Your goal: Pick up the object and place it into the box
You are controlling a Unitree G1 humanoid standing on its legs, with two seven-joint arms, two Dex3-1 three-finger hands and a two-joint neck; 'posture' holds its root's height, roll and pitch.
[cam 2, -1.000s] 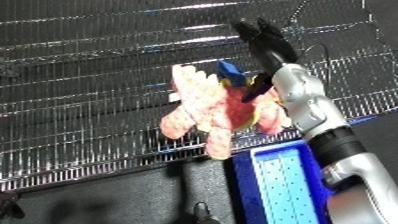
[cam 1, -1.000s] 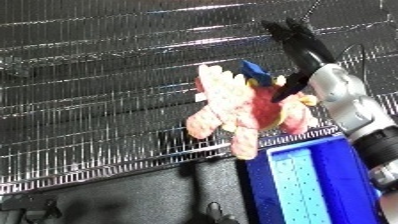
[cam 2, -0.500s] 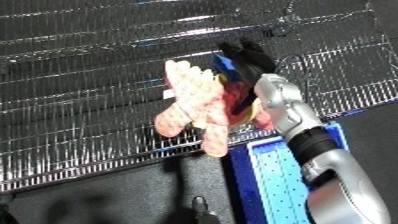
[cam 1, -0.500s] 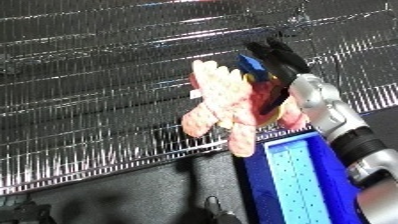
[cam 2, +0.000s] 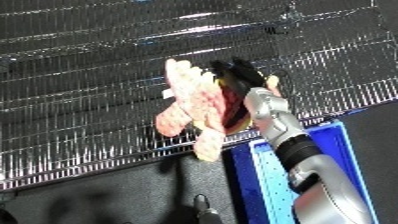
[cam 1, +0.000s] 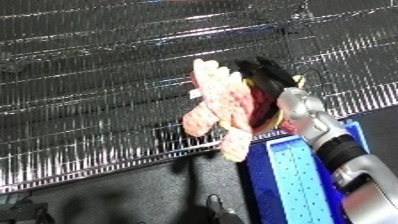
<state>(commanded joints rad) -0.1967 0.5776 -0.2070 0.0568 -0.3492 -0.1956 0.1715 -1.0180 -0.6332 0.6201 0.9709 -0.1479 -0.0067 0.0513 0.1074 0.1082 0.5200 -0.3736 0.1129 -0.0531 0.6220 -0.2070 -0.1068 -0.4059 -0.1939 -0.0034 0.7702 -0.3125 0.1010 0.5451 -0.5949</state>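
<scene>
The pink plush toy lies at the near edge of the wire shelf, just left of the blue bin. The right hand has come down from above the toy onto its right side, fingers now curling round it: the pick is beginning.

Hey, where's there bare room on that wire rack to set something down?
The wire rack is bare left of and above the pink plush toy. It is crowded at the right, where the right hand meets the toy above the blue bin.
</scene>
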